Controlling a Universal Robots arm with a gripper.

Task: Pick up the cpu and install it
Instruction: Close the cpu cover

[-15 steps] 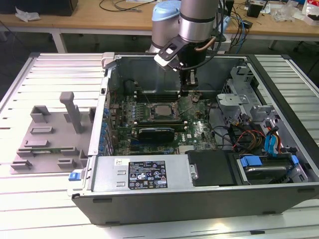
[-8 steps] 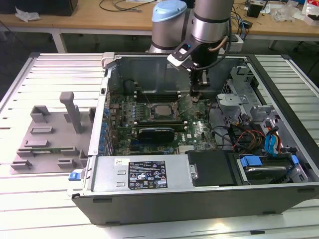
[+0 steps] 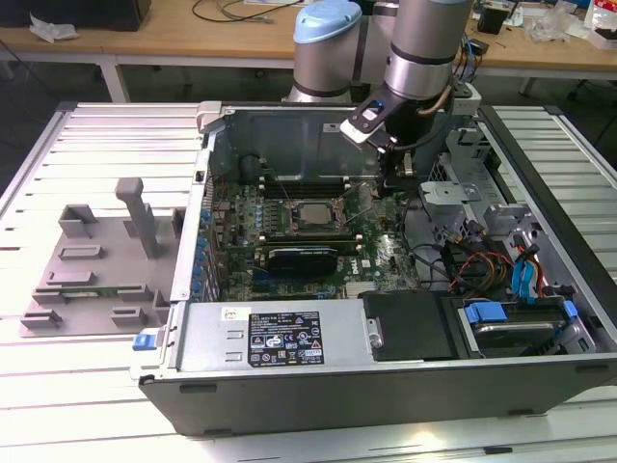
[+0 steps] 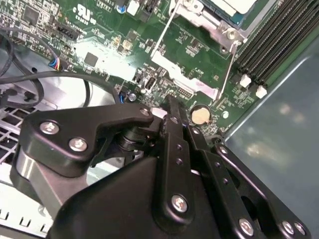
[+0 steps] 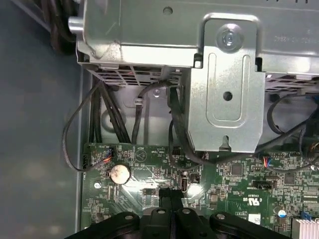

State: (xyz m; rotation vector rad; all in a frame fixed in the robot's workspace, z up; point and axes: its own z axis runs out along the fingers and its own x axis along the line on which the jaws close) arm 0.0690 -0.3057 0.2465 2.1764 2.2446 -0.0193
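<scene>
The cpu (image 3: 313, 214), a small square chip with a silvery top, lies in the socket in the middle of the green motherboard (image 3: 386, 256) inside the open computer case. In the second wrist view a corner of the cpu (image 4: 234, 5) shows inside the metal socket frame (image 4: 199, 22). My gripper (image 3: 390, 188) hangs inside the case, to the exterior view's right of the socket and apart from the cpu. Its black fingers (image 4: 172, 112) are pressed together with nothing between them, the tips just above the board beside a round coin battery (image 4: 201, 115). The gripper (image 5: 170, 193) is shut.
A metal drive cage (image 5: 224, 99) with black cables (image 5: 142, 114) stands close to the gripper. Black memory slots (image 4: 279, 40) run beside the socket. A power supply (image 3: 280, 338) lines the case's near wall. A grey plastic fixture (image 3: 96, 260) sits on the table at the exterior view's left.
</scene>
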